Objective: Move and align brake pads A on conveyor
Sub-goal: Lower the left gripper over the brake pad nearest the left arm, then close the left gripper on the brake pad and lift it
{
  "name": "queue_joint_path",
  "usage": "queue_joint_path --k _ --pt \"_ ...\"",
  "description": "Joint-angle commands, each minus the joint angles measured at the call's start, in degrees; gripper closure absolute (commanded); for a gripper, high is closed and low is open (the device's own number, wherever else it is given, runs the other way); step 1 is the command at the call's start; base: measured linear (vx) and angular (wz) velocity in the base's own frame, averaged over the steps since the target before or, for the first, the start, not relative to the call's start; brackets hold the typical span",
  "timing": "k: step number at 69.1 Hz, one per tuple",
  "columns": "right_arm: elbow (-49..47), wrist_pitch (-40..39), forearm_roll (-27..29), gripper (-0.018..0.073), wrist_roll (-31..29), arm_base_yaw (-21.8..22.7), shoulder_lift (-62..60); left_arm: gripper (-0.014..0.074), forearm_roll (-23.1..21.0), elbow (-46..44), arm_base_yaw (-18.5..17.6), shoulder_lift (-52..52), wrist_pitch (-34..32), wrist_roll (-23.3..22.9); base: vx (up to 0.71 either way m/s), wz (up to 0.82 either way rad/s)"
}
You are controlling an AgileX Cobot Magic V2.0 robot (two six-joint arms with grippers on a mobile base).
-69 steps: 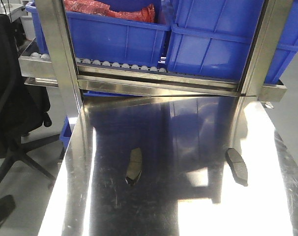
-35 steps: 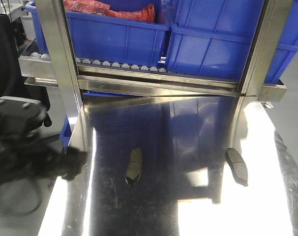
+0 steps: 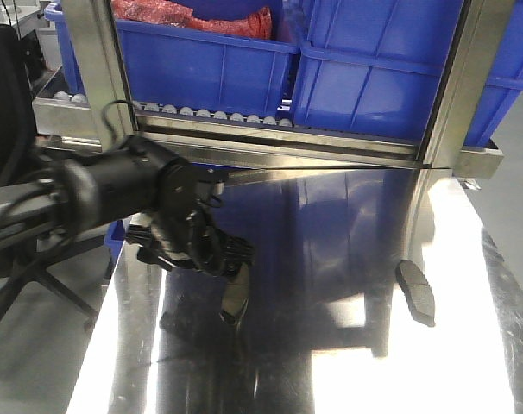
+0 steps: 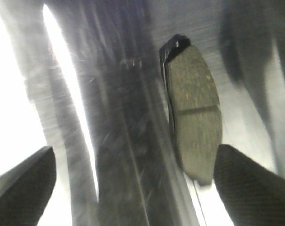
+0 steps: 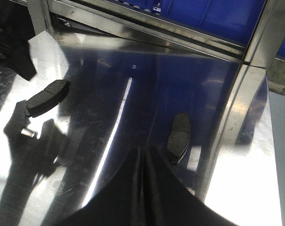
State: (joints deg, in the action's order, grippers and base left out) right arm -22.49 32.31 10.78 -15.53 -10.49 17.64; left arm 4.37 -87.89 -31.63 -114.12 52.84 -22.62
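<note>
Two brake pads lie on the shiny steel tabletop (image 3: 330,362). The left brake pad (image 3: 235,300) is half under my left gripper (image 3: 223,257), which hovers just above its far end. In the left wrist view this pad (image 4: 195,113) lies friction face up near the right fingertip (image 4: 255,188); the left gripper (image 4: 138,188) is open and holds nothing. The right brake pad (image 3: 415,291) lies alone near the right post. My right gripper (image 5: 141,160) is shut and empty, high above the tabletop, its camera on that pad (image 5: 180,136). The other pad (image 5: 47,98) shows far left.
Blue bins (image 3: 218,60) sit on a roller rack behind the tabletop. Steel posts (image 3: 115,129) (image 3: 456,95) stand at its back corners. A black office chair (image 3: 11,129) is off the table's left edge. The left arm's shadow (image 5: 34,141) falls beside the left pad.
My left arm has swept in from the left edge and now hangs over the left brake pad. Neither pad has moved.
</note>
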Motion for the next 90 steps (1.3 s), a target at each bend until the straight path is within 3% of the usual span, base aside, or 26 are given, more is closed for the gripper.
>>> queue_joint_path --k 1,12,58,70,90 --pt "-1.49 -3.91 0.05 0.0567 -0.37 0.16 0.52 -0.0030 -3.18 -7.38 -0.32 -1.62 2.58 0.43 0.00 0.00" --pt "-1.49 -3.91 0.05 0.0567 -0.37 0.16 0.52 -0.0020 -7.34 -12.31 -0.61 -6.09 3.11 2.42 0.00 0.00" --pt "-1.49 -3.91 0.05 0.0567 -0.37 0.16 0.52 0.0023 -6.91 -12.85 -0.61 -8.31 4.16 2.60 0.00 0.00" --pt "-1.49 -3.91 0.05 0.0567 -0.37 0.16 0.52 0.0118 -6.86 -12.85 -0.61 -8.31 4.90 2.95 0.00 0.00" --pt "-1.49 -3.91 0.05 0.0567 -0.37 0.16 0.52 0.0363 -6.86 -12.85 -0.61 -8.31 5.35 3.41 0.00 0.00"
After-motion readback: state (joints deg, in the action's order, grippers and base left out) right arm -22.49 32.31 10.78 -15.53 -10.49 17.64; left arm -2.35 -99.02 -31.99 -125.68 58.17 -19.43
